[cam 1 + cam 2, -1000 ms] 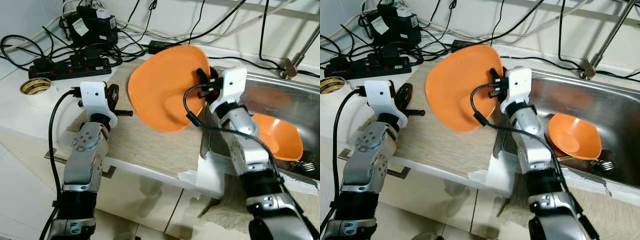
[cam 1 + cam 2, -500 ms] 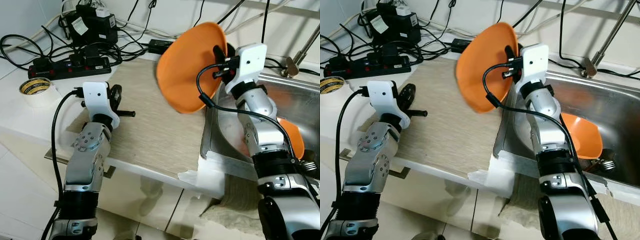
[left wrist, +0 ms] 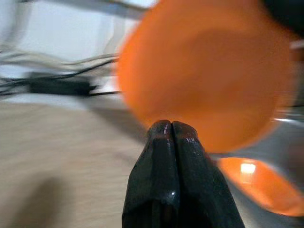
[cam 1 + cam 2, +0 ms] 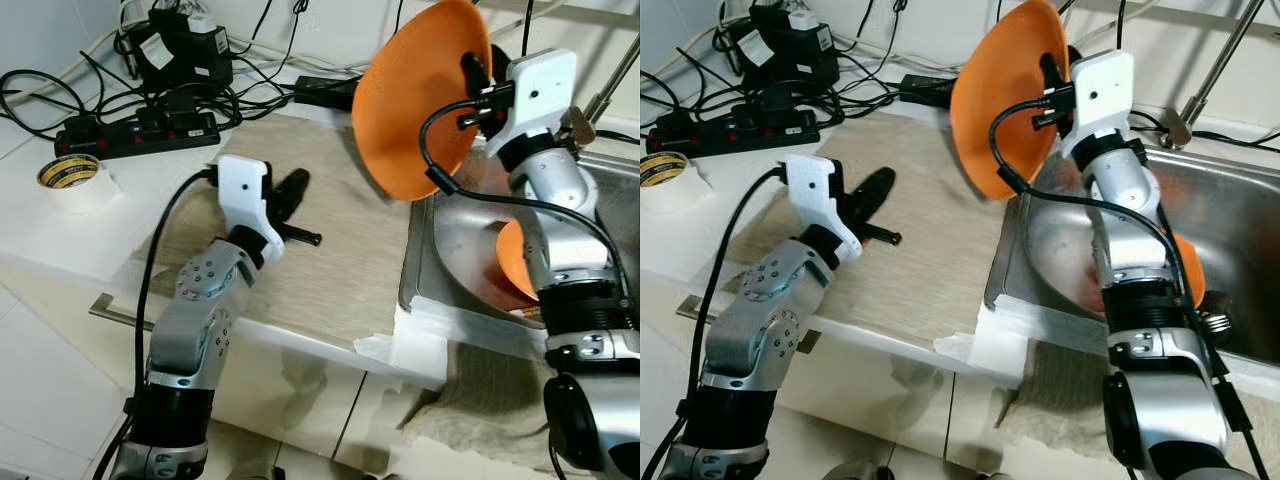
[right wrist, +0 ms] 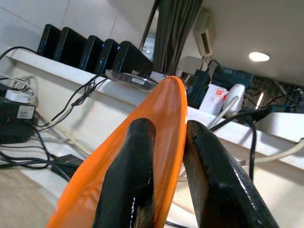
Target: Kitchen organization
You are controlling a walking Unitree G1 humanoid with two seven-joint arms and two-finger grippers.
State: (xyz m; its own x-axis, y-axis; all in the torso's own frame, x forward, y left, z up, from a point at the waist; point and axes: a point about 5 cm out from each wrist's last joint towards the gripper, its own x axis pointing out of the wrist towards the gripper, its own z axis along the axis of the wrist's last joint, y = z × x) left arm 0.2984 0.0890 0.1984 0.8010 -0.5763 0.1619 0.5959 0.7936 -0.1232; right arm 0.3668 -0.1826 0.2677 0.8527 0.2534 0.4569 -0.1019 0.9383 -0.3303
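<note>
My right gripper [image 4: 478, 72] is shut on the rim of a large orange plate [image 4: 415, 100], holding it tilted on edge in the air above the left edge of the steel sink [image 4: 447, 288]. In the right wrist view the two fingers [image 5: 133, 166] pinch the plate's rim [image 5: 172, 102]. A smaller orange bowl [image 4: 513, 262] lies inside the sink, partly hidden behind my right arm. My left gripper [image 4: 292, 192] is shut on nothing and hovers low over the wooden board [image 4: 330, 270], left of the plate. The left wrist view shows its fingertips [image 3: 171, 127] together, with the plate [image 3: 204, 71] blurred beyond.
A black power strip [image 4: 140, 135] with tangled cables sits at the back left, and a tape roll [image 4: 70, 172] is on the white counter. A faucet [image 4: 605, 95] rises behind the sink. A grey cloth [image 4: 480, 400] hangs over the counter's front edge.
My right gripper has lifted the orange plate higher and to the right, toward the sink. My left gripper has moved to the right across the board, still shut.
</note>
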